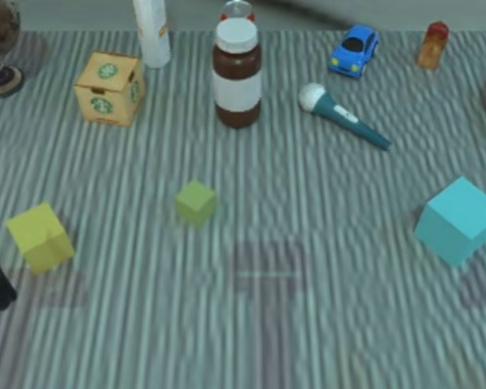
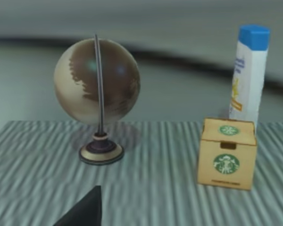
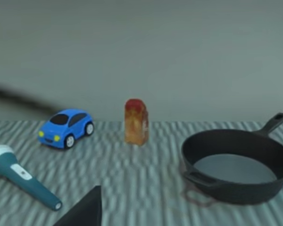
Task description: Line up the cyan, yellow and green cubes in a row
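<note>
Striped grey table (image 1: 308,324) with scattered objects.
Toward the front, well apart: yellow cube (image 1: 40,237) at left, green cube (image 1: 196,202) nearer the middle, cyan cube (image 1: 458,220) at right. Along the back: globe (image 2: 97,82), tan box (image 1: 109,88), white bottle (image 1: 151,31), brown jar (image 1: 237,73), teal microphone (image 1: 343,115), blue toy car (image 1: 354,49), small orange bottle (image 1: 432,44), black skillet (image 3: 238,165).

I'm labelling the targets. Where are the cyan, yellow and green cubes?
cyan cube (image 1: 458,220), top view, on its top face.
yellow cube (image 1: 37,227), top view, on its top face.
green cube (image 1: 197,197), top view, on its top face.
</note>
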